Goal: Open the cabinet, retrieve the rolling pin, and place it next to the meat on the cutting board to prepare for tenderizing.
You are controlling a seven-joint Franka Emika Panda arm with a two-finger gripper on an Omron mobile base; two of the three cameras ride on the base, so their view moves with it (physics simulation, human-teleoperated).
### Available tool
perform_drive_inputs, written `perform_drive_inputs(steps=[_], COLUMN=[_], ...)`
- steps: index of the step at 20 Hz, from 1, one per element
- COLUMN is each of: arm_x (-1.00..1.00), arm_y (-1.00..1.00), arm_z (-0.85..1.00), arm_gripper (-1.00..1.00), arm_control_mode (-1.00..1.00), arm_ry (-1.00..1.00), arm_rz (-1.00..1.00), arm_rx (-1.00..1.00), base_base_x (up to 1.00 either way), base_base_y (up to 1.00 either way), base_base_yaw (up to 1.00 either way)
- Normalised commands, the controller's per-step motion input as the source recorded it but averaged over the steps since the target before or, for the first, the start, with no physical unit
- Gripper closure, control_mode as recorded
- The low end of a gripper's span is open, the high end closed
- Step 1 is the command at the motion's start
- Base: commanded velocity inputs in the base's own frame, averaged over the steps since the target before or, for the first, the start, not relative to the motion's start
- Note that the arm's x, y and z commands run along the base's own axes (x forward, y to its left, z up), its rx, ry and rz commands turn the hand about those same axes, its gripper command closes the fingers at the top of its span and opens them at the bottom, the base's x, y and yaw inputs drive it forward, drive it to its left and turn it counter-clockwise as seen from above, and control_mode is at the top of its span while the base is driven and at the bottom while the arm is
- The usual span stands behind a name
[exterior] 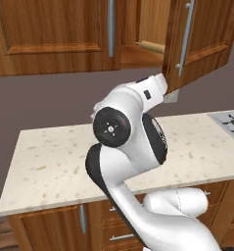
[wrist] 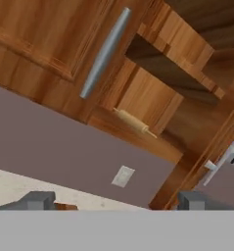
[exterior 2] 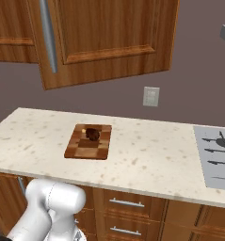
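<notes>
Looking along the hand (wrist: 113,200): fingers spread wide, nothing between them, touching nothing. Beyond them, the worktop (exterior 2: 147,155) with a sliver of the cutting board (exterior 2: 88,141) showing. Farther off, the cabinet (wrist: 152,93) stands with one door swung out. The rolling pin (wrist: 133,122) lies on the bottom shelf, near the back wall, well apart from the hand, ahead and slightly toward the closed door. Its long axis runs roughly along the shelf front, so my guess is the fingers should straddle it crosswise at mid-length.
</notes>
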Motion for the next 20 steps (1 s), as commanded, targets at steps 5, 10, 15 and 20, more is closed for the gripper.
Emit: perform_drive_inputs(steps=[5,10,15,20], arm_x=[0.54,0.36,0.50,0.44], arm_y=[0.01,-0.02,-0.07,-0.22], arm_z=[-0.27,-0.20,-0.01,0.00], arm_gripper=[-1.00,-1.00,-1.00,-1.00], arm_control_mode=[-1.00,-1.00,-1.00,-1.00], arm_ry=[0.04,0.11,0.06,0.05], arm_rz=[-0.14,-0.10,-0.06,0.00], arm_rx=[-0.14,-0.16,-0.08,-0.03], base_base_x=[0.00,0.00,0.00,0.00], base_base_y=[0.00,0.00,0.00,0.00], base_base_yaw=[0.00,0.00,0.00,0.00])
